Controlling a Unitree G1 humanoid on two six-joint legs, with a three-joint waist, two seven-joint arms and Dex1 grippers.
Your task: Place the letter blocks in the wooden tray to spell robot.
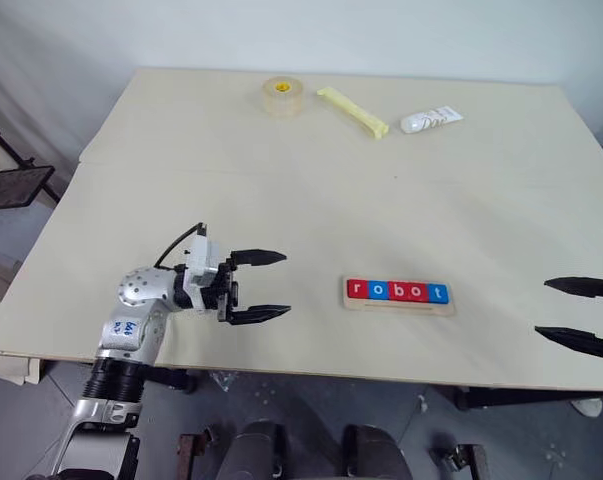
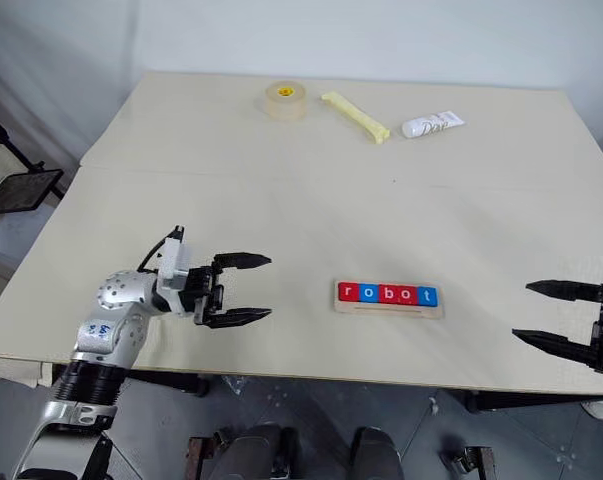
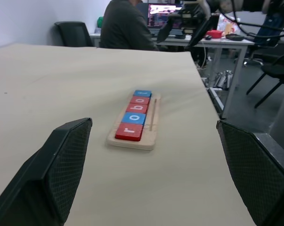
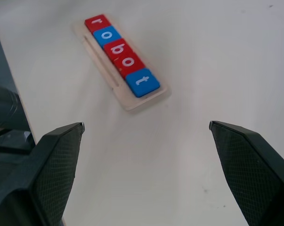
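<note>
The head views take in the whole pale table (image 1: 311, 200), with the wooden tray (image 1: 398, 303) lying near its front edge between the two arms. At the far side lie a roll of tape (image 1: 282, 94), a yellow stick (image 1: 352, 111) and a white tube (image 1: 430, 119). The left wrist view looks along the table instead and shows a room behind it: a person (image 3: 127, 26) seated with their back turned, desks, a lit screen (image 3: 163, 8) and a dark chair (image 3: 74, 33). The right wrist view looks down on the tray from close by, so the white letters read clearly there.

There are five letter blocks (image 4: 121, 54) in the tray, side by side in one row: three red and two blue, in the order red r, blue o, red b, red o, blue t. There is one tray, one roll of tape, one stick and one tube.

The left gripper (image 1: 259, 285) is held roughly level above the table, pointing towards the tray but well apart from it, with its two black fingers spread and nothing between them. The right gripper (image 1: 579, 311) reaches in from the right edge, pointing back towards the tray, also well apart from it, its fingers spread wide and empty.
</note>
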